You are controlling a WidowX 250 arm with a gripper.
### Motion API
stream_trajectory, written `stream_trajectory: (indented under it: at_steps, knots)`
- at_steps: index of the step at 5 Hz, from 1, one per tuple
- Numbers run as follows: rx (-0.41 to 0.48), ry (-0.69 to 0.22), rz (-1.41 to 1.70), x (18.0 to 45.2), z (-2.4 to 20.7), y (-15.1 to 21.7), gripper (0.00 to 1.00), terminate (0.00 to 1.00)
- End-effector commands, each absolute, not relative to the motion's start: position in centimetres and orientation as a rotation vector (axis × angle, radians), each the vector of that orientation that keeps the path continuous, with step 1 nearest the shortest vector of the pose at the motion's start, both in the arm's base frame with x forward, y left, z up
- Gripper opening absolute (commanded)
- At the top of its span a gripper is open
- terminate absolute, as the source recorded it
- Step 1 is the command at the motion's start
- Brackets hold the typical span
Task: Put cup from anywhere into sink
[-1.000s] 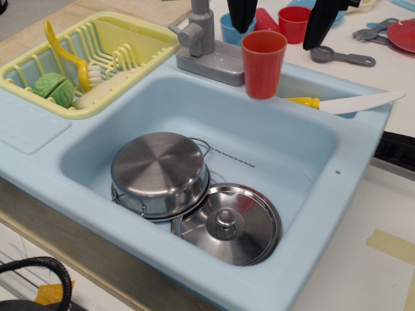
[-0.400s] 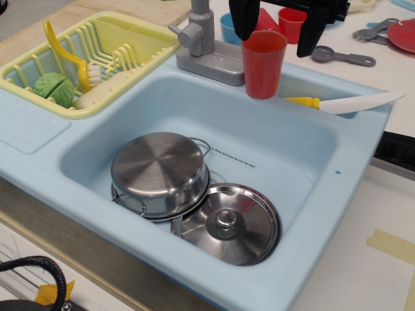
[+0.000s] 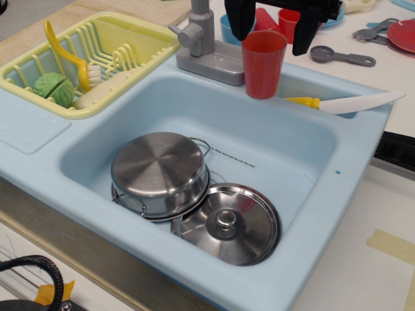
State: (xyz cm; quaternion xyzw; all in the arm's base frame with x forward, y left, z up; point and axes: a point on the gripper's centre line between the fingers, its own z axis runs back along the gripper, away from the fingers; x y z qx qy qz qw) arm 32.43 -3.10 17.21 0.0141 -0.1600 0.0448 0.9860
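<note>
I see a bright, evenly lit scene with light that seems to come from overhead. Soft glare streaks sit on the upturned stainless steel pot [image 3: 159, 170] and the round steel lid [image 3: 226, 223]. A pale shadow falls inside the light-blue plastic sink [image 3: 337, 175] along its near wall. Focus stays sharp throughout, with mild softness toward the far corners.

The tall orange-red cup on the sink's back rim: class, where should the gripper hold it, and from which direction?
Grip the cup across its upper wall just below the rim, coming straight down. It stands upright and has no handle. The open gripper is still above and behind its top. The faucet crowds its left side.
</note>
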Motion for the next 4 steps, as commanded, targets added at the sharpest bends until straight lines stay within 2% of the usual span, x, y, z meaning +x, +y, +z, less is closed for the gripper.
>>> stream_trajectory:
  at_steps: [1, 3, 4]
  knots:
    - [-0.019, -0.363, 0.087, 33.3, 16.4, -2.7, 1.00, 0.00]
    - [-0.078, -0.366, 0.126, 33.0, 14.6, -2.7, 1.00, 0.00]
    - [-0.079, -0.371, 0.150, 32.6, 14.2, -3.0, 0.00, 0.00]
